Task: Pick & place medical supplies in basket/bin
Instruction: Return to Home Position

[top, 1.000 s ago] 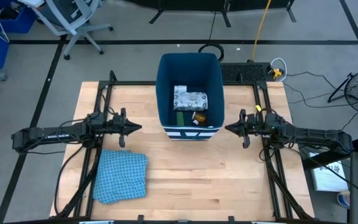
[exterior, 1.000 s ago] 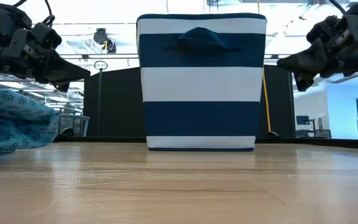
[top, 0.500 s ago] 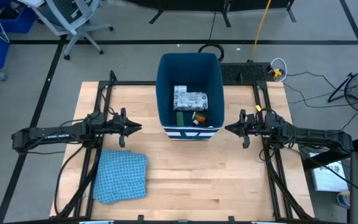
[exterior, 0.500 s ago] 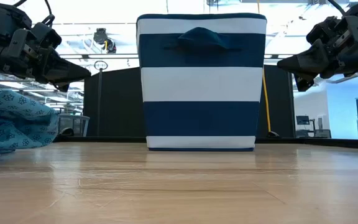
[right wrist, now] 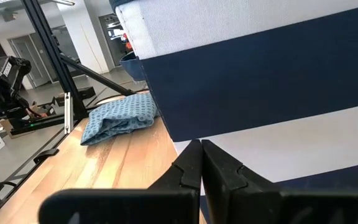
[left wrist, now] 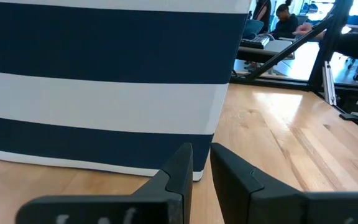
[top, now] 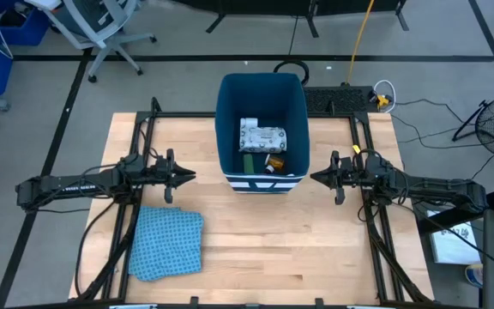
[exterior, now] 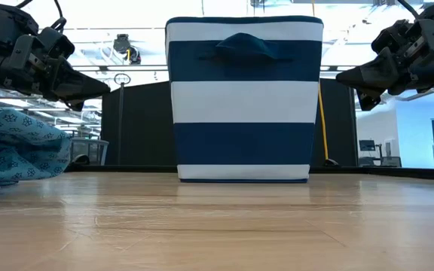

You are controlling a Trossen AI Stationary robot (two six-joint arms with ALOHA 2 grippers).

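The dark-blue bin (top: 262,93) with white stripes (exterior: 243,102) stands at the table's far middle. Inside it lie a flat white dark-printed packet (top: 262,136), a green block (top: 246,161), an orange piece (top: 275,160) and a small white piece (top: 269,168). My left gripper (top: 191,177) hovers left of the bin, fingers nearly together and empty (left wrist: 201,155). My right gripper (top: 314,178) hovers right of the bin, shut and empty (right wrist: 199,149). Both are raised above the table (exterior: 100,86) (exterior: 343,75).
A crumpled blue patterned cloth (top: 167,243) lies on the table's near left; it also shows in the low view (exterior: 17,150) and the right wrist view (right wrist: 120,118). Black frame rails (top: 135,163) (top: 369,172) run along both table sides. Bare wood (top: 273,249) lies before the bin.
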